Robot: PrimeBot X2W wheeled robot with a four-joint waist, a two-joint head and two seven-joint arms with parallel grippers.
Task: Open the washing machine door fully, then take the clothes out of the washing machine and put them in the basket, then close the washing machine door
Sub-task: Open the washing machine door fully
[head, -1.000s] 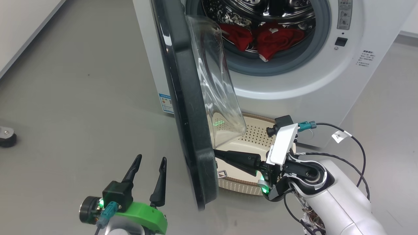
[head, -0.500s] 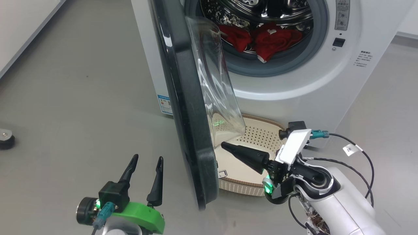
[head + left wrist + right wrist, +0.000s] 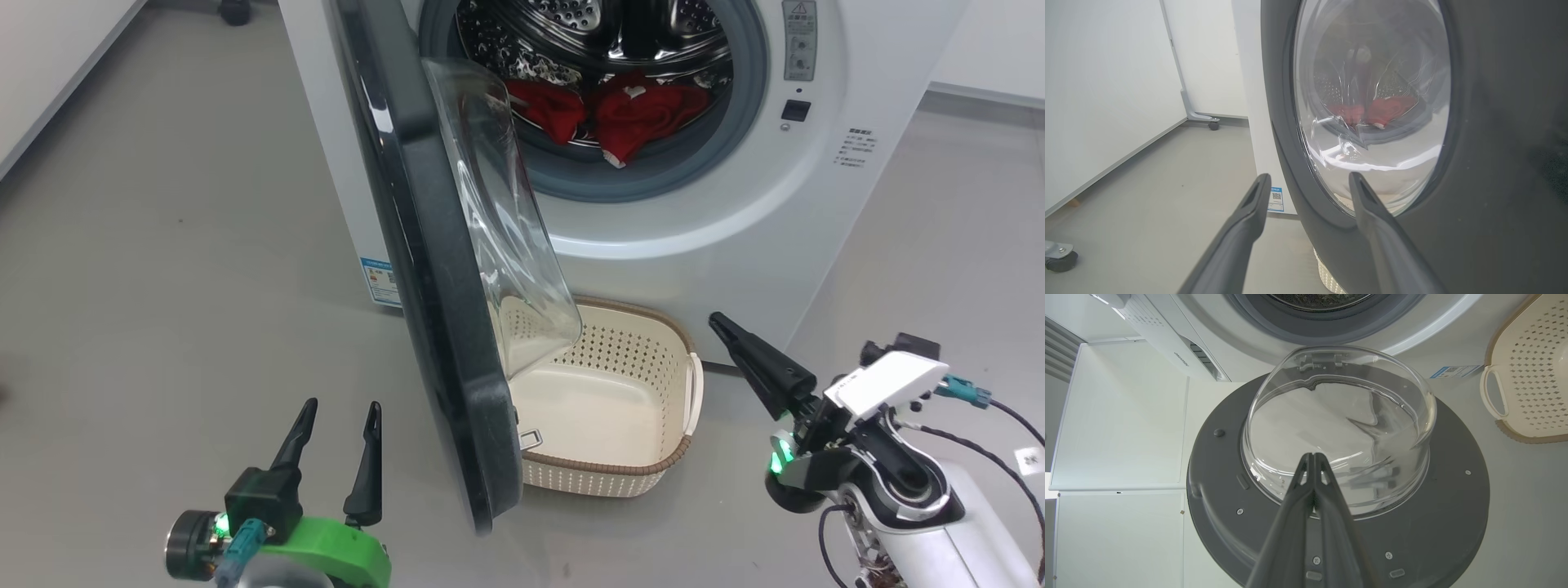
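Door: the washing machine door (image 3: 424, 286) is standing part open. It is swinging from the machine's left side in your head view, with its black edge facing you and its glass bowl (image 3: 498, 237) bulging to the right.
Machine: the washing machine (image 3: 694, 237) is sitting on the floor (image 3: 163, 245) straight ahead of you, and its drum mouth is showing past the door.
Clothes: the clothes (image 3: 629, 114) are lying in a red heap low in the drum, inside the grey gasket.
Basket: the basket (image 3: 608, 472) is resting on the floor just in front of the machine, below the drum mouth. Its left end is sitting behind the door's lower edge, and its cream bottom is showing.
Right claw: your right claw (image 3: 717, 320) is hovering to the right of the basket with its fingers pressed together, gripping nothing. In its wrist view it is pointing at the door's inner face and glass bowl.
Left claw: your left claw (image 3: 343, 404) is hanging on the door's outer side, near it, with its fingers spread apart and holding nothing.
Label: a blue label (image 3: 377, 282) is showing low on the machine's front, just left of the door.
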